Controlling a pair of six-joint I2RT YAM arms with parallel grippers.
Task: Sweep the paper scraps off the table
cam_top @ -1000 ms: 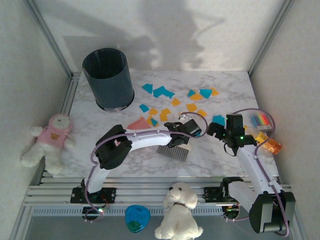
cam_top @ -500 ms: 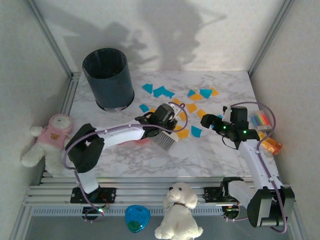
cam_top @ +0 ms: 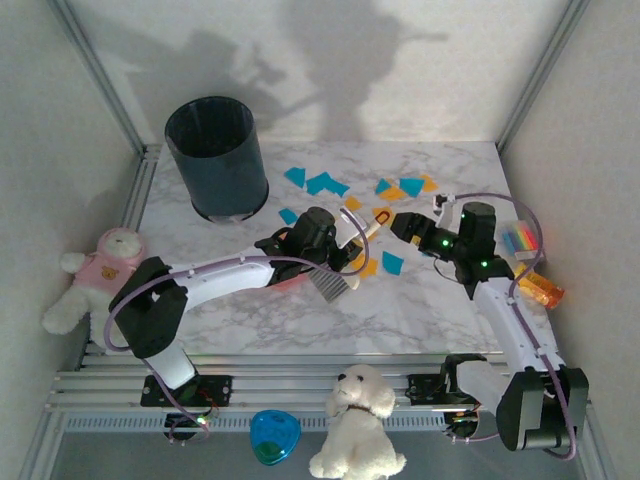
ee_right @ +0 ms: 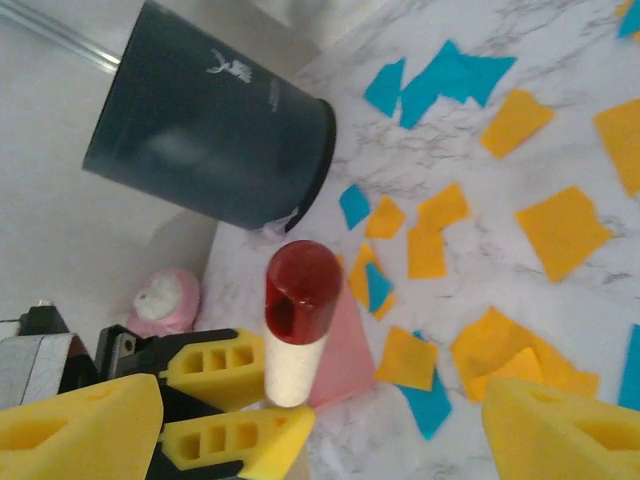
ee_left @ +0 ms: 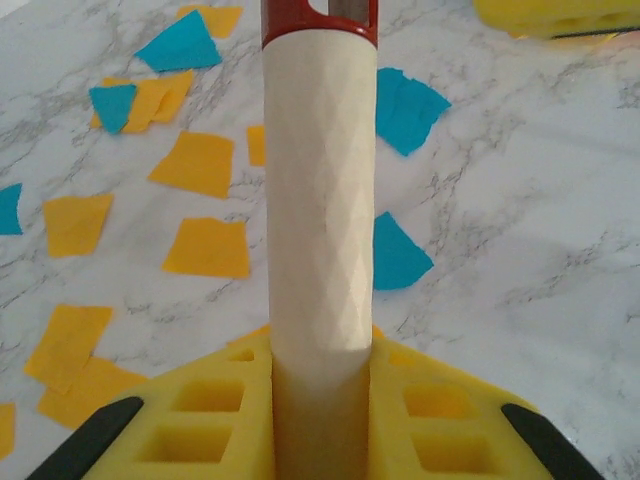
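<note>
The left gripper [cam_top: 338,255] is closed tight on a brush [cam_top: 330,287]. In the left wrist view its yellow pads [ee_left: 220,410] press both sides of the cream handle [ee_left: 322,200]. The handle runs straight out from the jaws to a red cap [ee_left: 320,20]. Seen from above, the grey bristles hang just below this gripper, toward the near edge of the table [cam_top: 430,300]. Whether they touch the marble I cannot tell.

The paper scraps [ee_left: 205,162], orange-yellow and teal, lie flat on the table ahead of the left gripper, on both sides of the handle. Most of them are to the left of the handle, and two teal bits [ee_left: 398,252] are to its right. From above, more scraps [cam_top: 325,184] lie farther out from both grippers, toward the dark bin [cam_top: 217,155].

The right gripper [cam_top: 400,226] is open and holds nothing. In the right wrist view its two yellow fingers [ee_right: 80,430] stand wide apart at the bottom corners. The red cap of the brush [ee_right: 302,290] points up toward this gripper. From above, the fingertips are just beside the cap, and I cannot tell whether they touch it. Under the handle in that view lies part of a pink dustpan [ee_right: 345,365], with scraps [ee_right: 560,230] spread to its right. One teal scrap [cam_top: 392,262] lies just below the right gripper in the overhead view.
</note>
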